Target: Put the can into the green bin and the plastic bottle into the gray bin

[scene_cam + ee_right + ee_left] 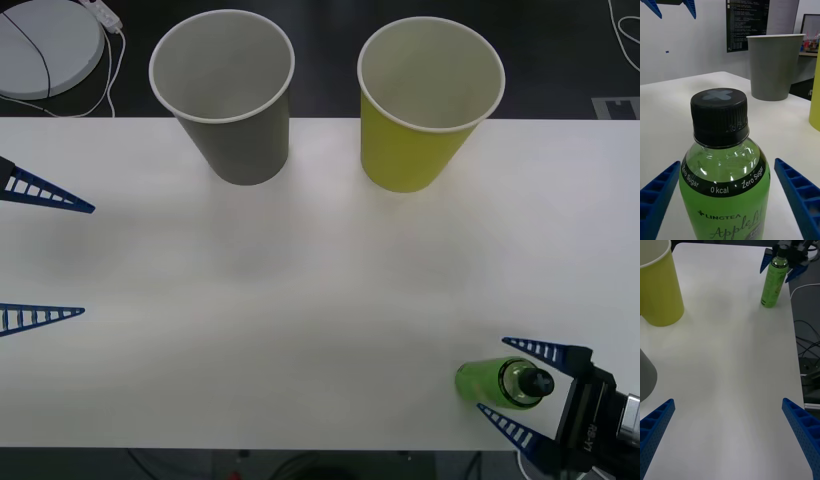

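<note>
In the front view the plastic bottle (pixel 502 383) stands upright on the white table (pixel 300 300), well apart from the gray bin (pixel 228 95) and nearer to the green bin (pixel 425 100), which stands beside the gray one at the table's far edge. The right gripper (pixel 525 385) sits around the bottle with one blue finger on each side, spread and not yet touching it. The left gripper (pixel 60 260) waits wide open with nothing in it, off to the gray bin's side of the table. In the right wrist view the bottle (pixel 726 165) rises between the two fingers (pixel 799 195) with a clear gap on both sides, its black cap (pixel 719 114) up, and the gray bin (pixel 775 65) stands far beyond it. In the left wrist view the right gripper (pixel 784 268) frames the top of the bottle (pixel 774 279), far across the table from the green bin (pixel 658 288). The step in hand looks like the grasp of the bottle; no can is to be seen on the table. The next move calls for closing squarely on the bottle, lifting it without tipping, and carrying it past the green bin to the gray one.
</note>
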